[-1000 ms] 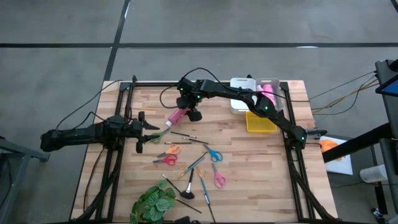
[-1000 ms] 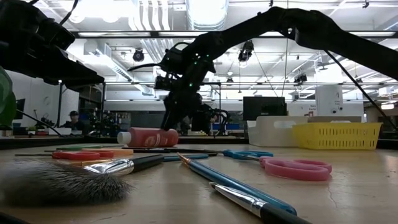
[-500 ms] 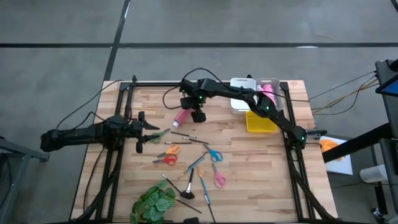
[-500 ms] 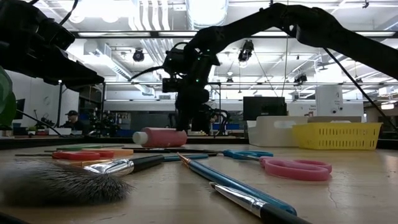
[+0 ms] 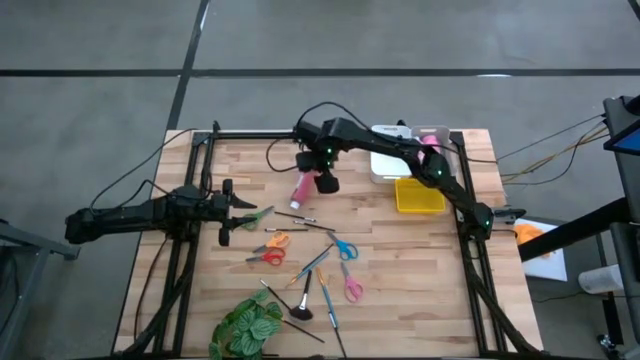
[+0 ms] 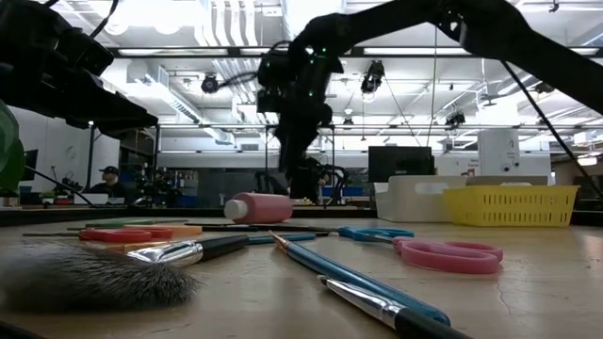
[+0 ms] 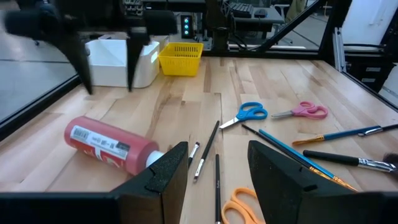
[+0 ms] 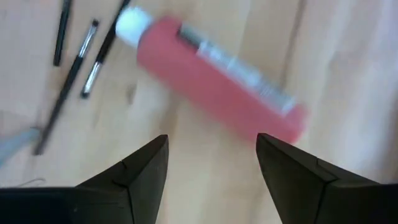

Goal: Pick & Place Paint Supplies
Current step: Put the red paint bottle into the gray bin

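High view: the right arm reaches across the table (image 5: 400, 260), its right end effector (image 5: 322, 178) hovering beside a pink tube (image 5: 299, 187).

Low view: that tube (image 6: 259, 207) lies below it, not held.

Right wrist view: fingers (image 8: 140, 171) spread wide, empty; the tube's label is unreadable.

Left wrist view: the left end effector (image 7: 214, 168) is open, empty.

Your high view looks straight down on the whole table (image 5: 400, 260). Your low view sits at tabletop height, facing toward twelve o'clock. Your right wrist view looks steeply down, close over the pink tube (image 8: 217, 78), which all four views share.
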